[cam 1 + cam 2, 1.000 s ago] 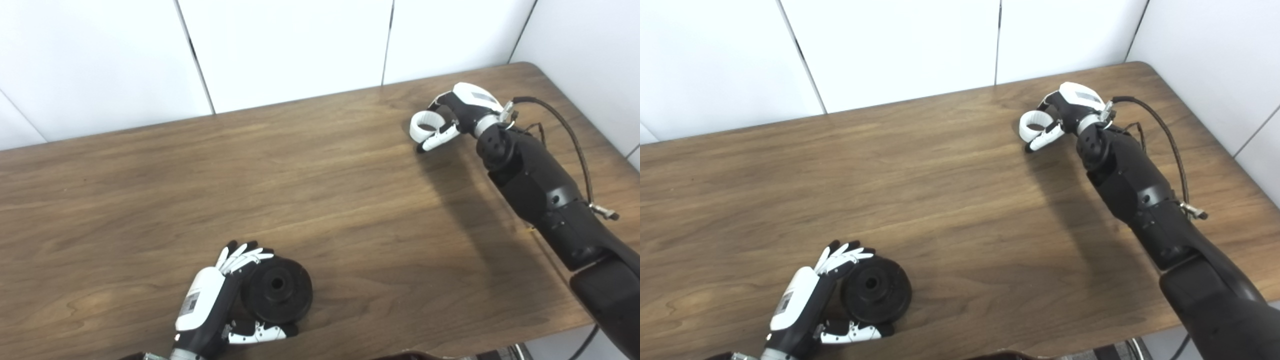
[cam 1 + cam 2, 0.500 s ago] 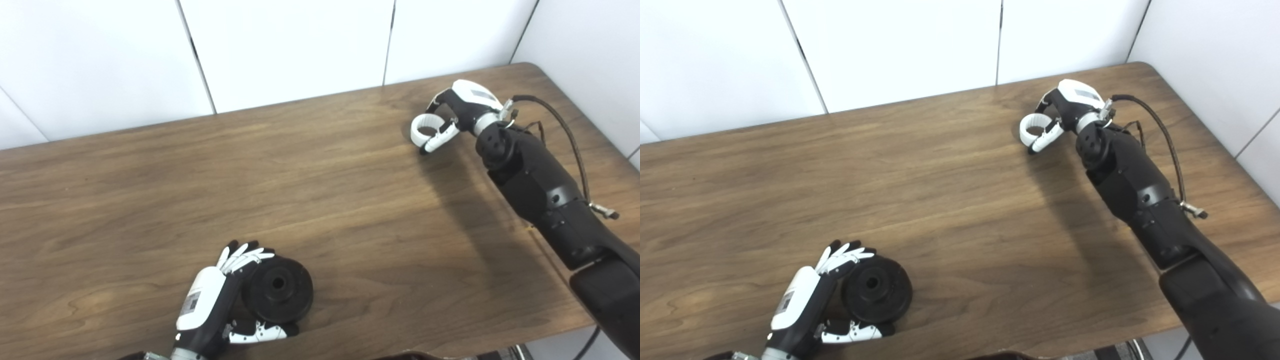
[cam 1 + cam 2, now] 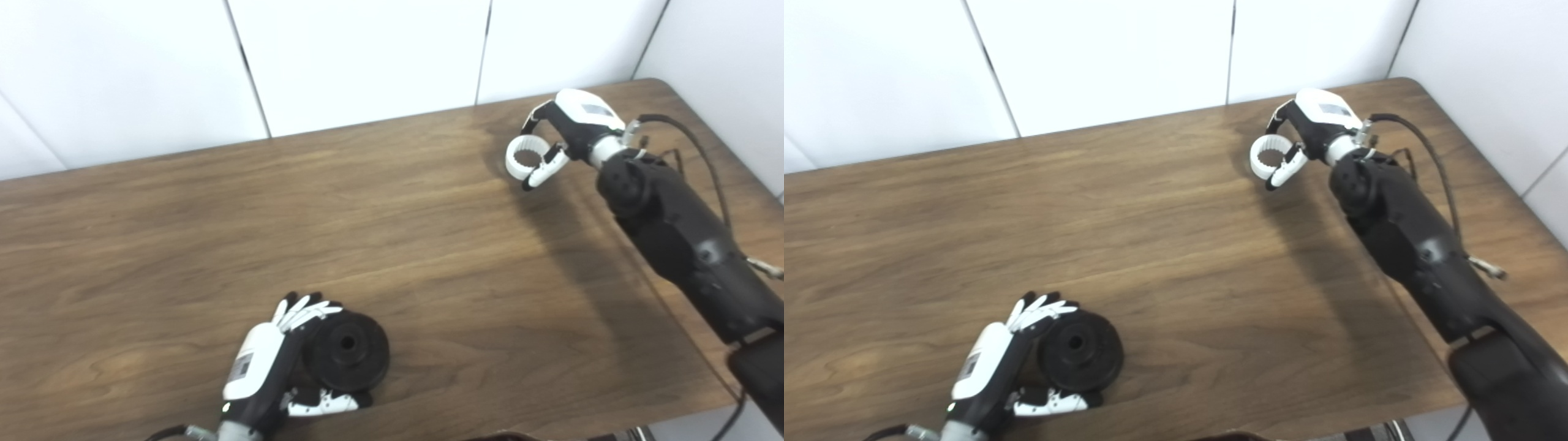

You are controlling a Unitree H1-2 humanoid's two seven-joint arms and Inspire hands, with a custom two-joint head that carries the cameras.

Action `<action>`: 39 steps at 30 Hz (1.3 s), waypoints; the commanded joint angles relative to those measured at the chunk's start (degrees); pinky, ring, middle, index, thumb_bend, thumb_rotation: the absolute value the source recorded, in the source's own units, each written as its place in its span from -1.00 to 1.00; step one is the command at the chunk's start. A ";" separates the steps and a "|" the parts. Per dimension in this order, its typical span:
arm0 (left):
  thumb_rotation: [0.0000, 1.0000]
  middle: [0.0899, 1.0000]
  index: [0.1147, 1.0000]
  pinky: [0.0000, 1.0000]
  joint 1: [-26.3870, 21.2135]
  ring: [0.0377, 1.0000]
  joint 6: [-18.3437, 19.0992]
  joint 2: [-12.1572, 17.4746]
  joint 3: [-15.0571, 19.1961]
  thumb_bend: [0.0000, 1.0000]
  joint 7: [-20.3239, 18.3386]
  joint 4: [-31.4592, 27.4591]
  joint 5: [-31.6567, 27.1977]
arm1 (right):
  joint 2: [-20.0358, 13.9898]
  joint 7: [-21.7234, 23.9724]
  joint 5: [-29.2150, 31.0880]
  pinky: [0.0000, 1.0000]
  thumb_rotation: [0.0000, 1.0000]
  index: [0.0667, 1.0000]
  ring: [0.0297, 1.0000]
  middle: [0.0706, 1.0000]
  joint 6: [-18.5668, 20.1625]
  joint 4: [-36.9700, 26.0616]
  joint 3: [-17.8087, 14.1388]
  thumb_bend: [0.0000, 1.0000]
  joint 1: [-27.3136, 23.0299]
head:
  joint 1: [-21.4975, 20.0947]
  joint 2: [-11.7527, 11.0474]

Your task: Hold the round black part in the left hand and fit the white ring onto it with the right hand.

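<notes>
White ring (image 3: pixel 525 156), a short band with a ribbed inner wall, is pinched between the fingers and thumb of the right hand (image 3: pixel 566 131) near the table's (image 3: pixel 429 245) far right corner, just above the wood; its opening faces up toward the cameras. Round black part (image 3: pixel 348 350), a matte disc with a raised hub and a small centre hole, sits near the table's near edge, tilted with its face up and toward the right edge. The left hand (image 3: pixel 272 364) grips it, fingers over its rim, thumb beneath.
</notes>
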 commanded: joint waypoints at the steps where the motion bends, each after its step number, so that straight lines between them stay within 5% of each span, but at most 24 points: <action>1: -0.87 0.64 -0.16 1.00 -0.20 0.86 1.87 -0.46 -1.04 0.04 -1.55 -0.73 1.07 | -1.87 1.27 0.71 1.00 -0.73 -0.11 0.77 0.55 -2.48 -6.47 -0.96 0.05 -1.49 | 3.07 1.36; 7: -0.87 0.63 -0.16 1.00 -0.75 0.84 3.28 -2.35 -2.36 0.04 -0.64 -0.70 2.76 | -1.50 9.53 1.70 1.00 -0.73 -0.11 0.77 0.57 -0.02 -24.07 -0.89 0.05 1.89 | 8.08 3.80; 13: -0.87 0.62 -0.16 1.00 -1.05 0.83 4.98 -3.40 -3.29 0.04 -0.79 -1.25 4.44 | 1.00 14.72 2.95 1.00 -0.73 -0.11 0.74 0.56 1.22 -34.47 -0.57 0.05 5.59 | 9.55 5.80; 17: -0.87 0.61 -0.16 1.00 -1.43 0.83 6.18 -3.57 -3.78 0.04 -1.01 -1.84 4.91 | 2.76 16.98 4.36 1.00 -0.72 -0.11 0.76 0.57 0.51 -38.54 -0.32 0.05 7.37 | 9.65 6.94; 29: -0.87 0.61 -0.16 1.00 -2.68 0.83 9.10 -3.24 -4.26 0.04 -2.60 -3.73 4.98 | 8.12 25.12 5.02 1.00 -0.72 -0.11 0.80 0.59 7.85 -49.69 0.29 0.05 8.88 | 8.71 11.52; 39: -0.86 0.60 -0.16 1.00 -2.90 0.85 9.13 -2.39 -3.55 0.04 -3.29 -4.66 3.49 | 13.67 29.74 2.44 1.00 -0.72 -0.11 0.82 0.59 8.32 -52.13 1.68 0.05 9.39 | 6.64 11.58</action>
